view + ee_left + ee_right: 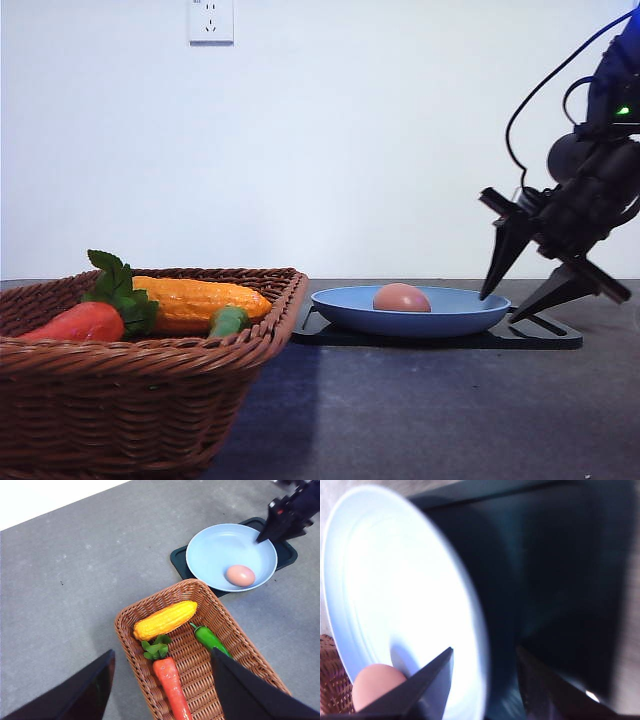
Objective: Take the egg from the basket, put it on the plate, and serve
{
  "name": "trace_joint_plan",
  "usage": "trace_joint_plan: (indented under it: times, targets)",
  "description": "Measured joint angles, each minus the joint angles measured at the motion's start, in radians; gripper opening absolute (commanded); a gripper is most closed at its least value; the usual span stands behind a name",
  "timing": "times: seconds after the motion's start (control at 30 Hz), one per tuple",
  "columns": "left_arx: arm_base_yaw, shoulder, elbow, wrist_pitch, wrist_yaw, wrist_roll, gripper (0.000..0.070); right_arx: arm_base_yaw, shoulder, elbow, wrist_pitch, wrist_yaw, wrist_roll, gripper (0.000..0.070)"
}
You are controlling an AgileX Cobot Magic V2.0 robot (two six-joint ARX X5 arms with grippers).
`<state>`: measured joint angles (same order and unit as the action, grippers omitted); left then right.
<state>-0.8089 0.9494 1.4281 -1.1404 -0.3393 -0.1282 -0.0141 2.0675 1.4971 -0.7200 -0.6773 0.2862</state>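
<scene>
The egg (401, 297) (240, 575) (377, 685) lies inside the light blue plate (440, 320) (215, 550) (395, 580), near the side facing the basket. At the left stands the brown wicker basket (120, 400) (123, 630), holding vegetables. My right gripper (503, 308) (484, 652) is open, tilted down at the plate's right rim, one finger over the plate and one outside it over the tray. It holds nothing. High over the basket, my left gripper (162, 652) is open and empty.
The plate rests on a flat black tray (540, 335) (287, 555) (560, 580). In the basket lie a yellow corn cob (195, 300) (165, 620), a carrot (85, 320) (172, 685) and a green pepper (228, 320) (210, 639). Grey tabletop surrounds them, with a white wall behind.
</scene>
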Motion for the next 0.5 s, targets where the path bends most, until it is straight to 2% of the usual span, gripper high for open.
trace_joint_plan:
  times: [0.13,0.23,0.3,0.43,0.5]
  targets:
    - [0.000,0.012,0.000,0.006,0.000,0.010,0.0390,-0.054,-0.077,0.000,-0.046,0.000,-0.012,0.0242]
    - [0.000,0.026,0.000,0.022,-0.002,0.013,0.0346,-0.086,-0.155,0.000,-0.107,0.000,-0.037,0.0181]
    - [0.000,0.038,0.000,0.041,-0.003,0.019,0.0274,-0.099,-0.211,0.000,-0.151,0.003,-0.067,0.0121]
    - [0.010,0.078,0.000,0.103,-0.004,0.053,0.0053,-0.080,-0.328,0.000,-0.208,0.037,-0.120,0.0025]
    - [0.020,0.096,0.000,0.130,-0.005,0.074,0.0000,-0.050,-0.391,0.000,-0.229,0.087,-0.149,0.0000]
